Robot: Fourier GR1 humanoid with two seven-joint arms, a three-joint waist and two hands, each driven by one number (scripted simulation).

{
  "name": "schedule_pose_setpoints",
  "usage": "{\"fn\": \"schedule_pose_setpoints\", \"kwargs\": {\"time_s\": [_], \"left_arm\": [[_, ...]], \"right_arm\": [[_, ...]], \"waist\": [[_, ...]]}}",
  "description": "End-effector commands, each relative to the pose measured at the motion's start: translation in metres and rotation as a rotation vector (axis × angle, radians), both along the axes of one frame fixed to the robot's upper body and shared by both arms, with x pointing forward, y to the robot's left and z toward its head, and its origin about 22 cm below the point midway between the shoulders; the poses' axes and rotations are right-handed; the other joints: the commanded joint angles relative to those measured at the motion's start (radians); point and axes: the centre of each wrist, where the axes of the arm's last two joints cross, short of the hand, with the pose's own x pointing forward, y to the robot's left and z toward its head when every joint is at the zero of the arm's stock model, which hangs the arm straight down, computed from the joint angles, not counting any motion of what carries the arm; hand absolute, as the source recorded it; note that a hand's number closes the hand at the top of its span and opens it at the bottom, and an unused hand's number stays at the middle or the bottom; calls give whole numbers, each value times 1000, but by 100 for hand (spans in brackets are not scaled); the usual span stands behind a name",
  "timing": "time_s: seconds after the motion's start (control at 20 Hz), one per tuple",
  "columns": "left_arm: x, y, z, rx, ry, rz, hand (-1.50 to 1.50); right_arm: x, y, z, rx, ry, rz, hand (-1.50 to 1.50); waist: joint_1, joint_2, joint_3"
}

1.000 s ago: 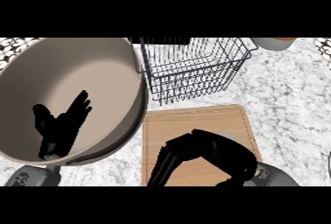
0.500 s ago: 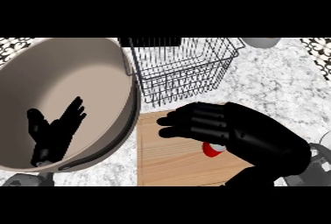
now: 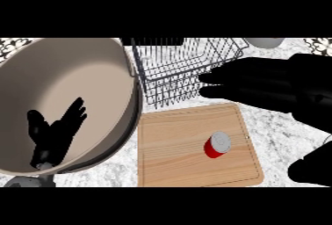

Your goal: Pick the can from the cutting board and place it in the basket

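The can (image 3: 218, 144), red with a silver top, stands upright on the wooden cutting board (image 3: 175, 149) toward its right side, untouched by either hand. The right hand (image 3: 259, 85) is held above the far edge of the board, in front of the wire basket (image 3: 175, 66), its fingers extended leftward and relaxed, nothing gripped. The left hand (image 3: 55, 132) is seen open with fingers up at the left, over the large beige bowl (image 3: 97, 74), at rest.

The pick is judged not yet made. For the next move, the right hand would need to be lowered nearer onto the can and closed around it before the lift to the basket on the counter (image 3: 285, 132).
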Motion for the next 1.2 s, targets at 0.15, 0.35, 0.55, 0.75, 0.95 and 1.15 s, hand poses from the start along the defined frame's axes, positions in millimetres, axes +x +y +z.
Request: {"fn": "schedule_pose_setpoints", "kwargs": {"time_s": [0.15, 0.35, 0.55, 0.75, 0.95, 1.15], "left_arm": [[-41, 4, -46, 59, 186, 30, 0], [-39, 11, -44, 54, 194, 31, 0], [-41, 1, -52, 56, 190, 26, 0], [-49, 17, -52, 57, 198, 25, 0], [-39, 6, -46, 64, 197, 28, 0], [-38, 3, -52, 62, 205, 41, 0]], "right_arm": [[2, -25, 50, -297, 44, 0, -150], [2, -31, 62, -350, 38, 12, -150], [9, -28, 54, -357, 69, 19, -150], [6, -26, 42, -306, 88, 43, -150], [10, -14, 9, -272, 123, 47, -150], [9, -5, -10, -254, 131, 58, -150]], "waist": [[14, 14, -12], [19, 17, -10], [17, 20, -11], [7, 14, -10], [6, 18, -8], [6, 20, -9]]}}
